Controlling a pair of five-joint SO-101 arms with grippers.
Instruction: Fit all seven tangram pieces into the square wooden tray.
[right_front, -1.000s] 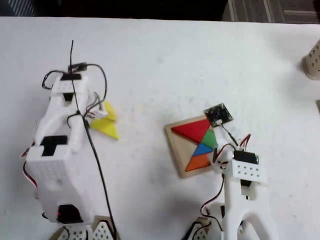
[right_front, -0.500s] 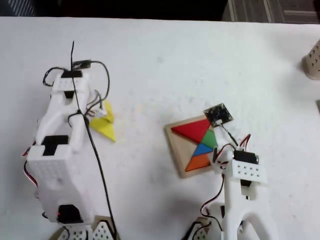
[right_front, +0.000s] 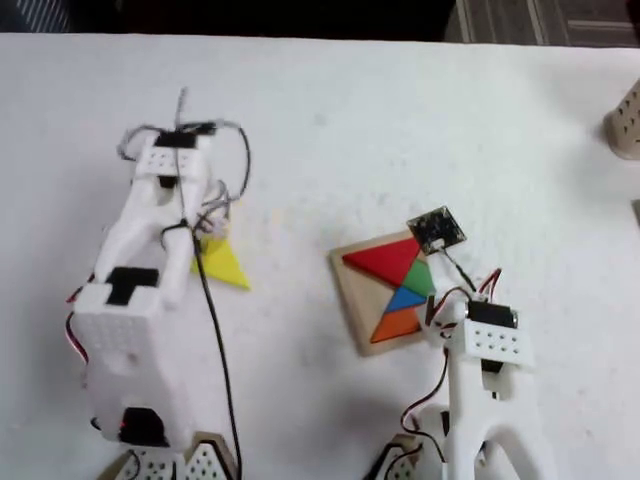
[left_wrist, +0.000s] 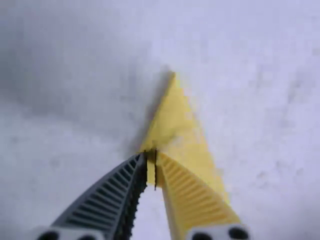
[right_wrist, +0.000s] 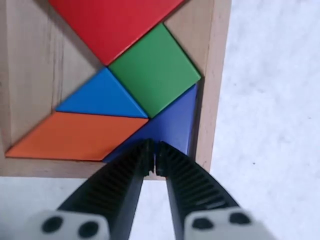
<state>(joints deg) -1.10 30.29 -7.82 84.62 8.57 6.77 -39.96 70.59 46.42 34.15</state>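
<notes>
The left pincer (left_wrist: 151, 165) is pinched shut on the yellow triangular piece (left_wrist: 175, 120): its grey and yellow ribbed fingers grip the piece's near edge between their tips, and the triangle's sharp corner points away from them over the white table (left_wrist: 260, 60). Whether the piece rests on the table or hangs just above it cannot be told. In the high view the yellow triangular piece (right_front: 225, 262) shows beside the left arm (right_front: 150, 270), partly under the arm's front end, and lies well apart from the square wooden tray (right_front: 350, 290), with open tabletop between them. The tray holds five pieces fitted edge to edge: a large red triangle (right_wrist: 115, 25), a green square (right_wrist: 155, 70), a small light-blue triangle (right_wrist: 102, 97), an orange parallelogram (right_wrist: 75, 137) and a dark-blue triangle (right_wrist: 172, 125) against the rim. A stretch of bare wood shows on the tray floor beside the red and orange pieces. The right pincer (right_wrist: 154, 160) sits at the tray's near edge, above the dark-blue triangle's corner, its black fingers drawn together with nothing between them. A beige perforated object (right_front: 625, 125) stands at the table's far right edge, well apart from everything else.
</notes>
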